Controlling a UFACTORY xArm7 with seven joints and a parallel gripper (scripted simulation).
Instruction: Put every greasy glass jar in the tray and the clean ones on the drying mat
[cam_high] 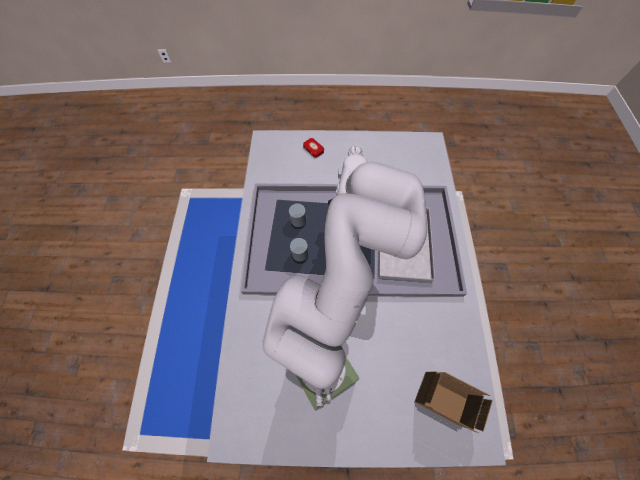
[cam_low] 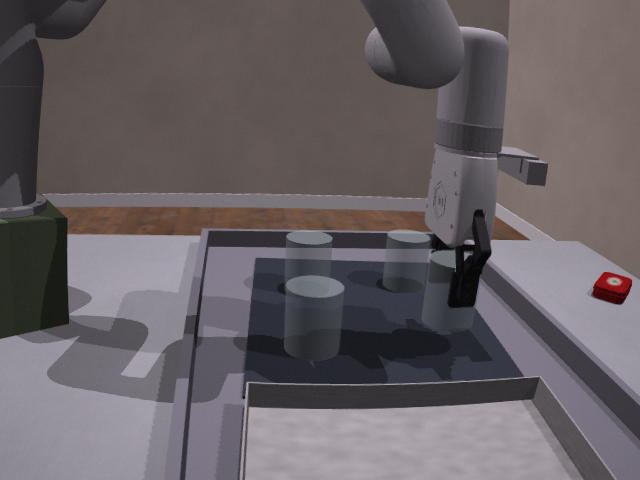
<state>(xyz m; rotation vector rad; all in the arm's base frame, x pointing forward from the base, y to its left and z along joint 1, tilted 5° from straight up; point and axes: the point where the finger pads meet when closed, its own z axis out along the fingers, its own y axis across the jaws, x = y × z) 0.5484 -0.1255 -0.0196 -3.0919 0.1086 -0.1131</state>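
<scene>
Several clear glass jars stand over a dark drying mat (cam_low: 377, 330). My gripper (cam_low: 462, 281) is shut on the near right jar (cam_low: 444, 294) and holds it upright a little above the mat, with its shadow beneath. The near left jar (cam_low: 313, 317), the far left jar (cam_low: 308, 258) and the far right jar (cam_low: 406, 258) stand on the mat. The white-rimmed tray (cam_low: 408, 439) lies in front of the mat. In the overhead view two jars (cam_high: 297, 214) (cam_high: 298, 249) show on the mat (cam_high: 297, 236). There my arm hides the gripper and the other jars.
Mat and tray (cam_high: 405, 260) sit inside a shallow grey basin with a raised rim (cam_high: 354, 240). A small red object (cam_low: 612, 287) lies on the table to the right. A cardboard box (cam_high: 453, 400) lies at the table's near corner. A blue panel (cam_high: 191, 315) runs along the left.
</scene>
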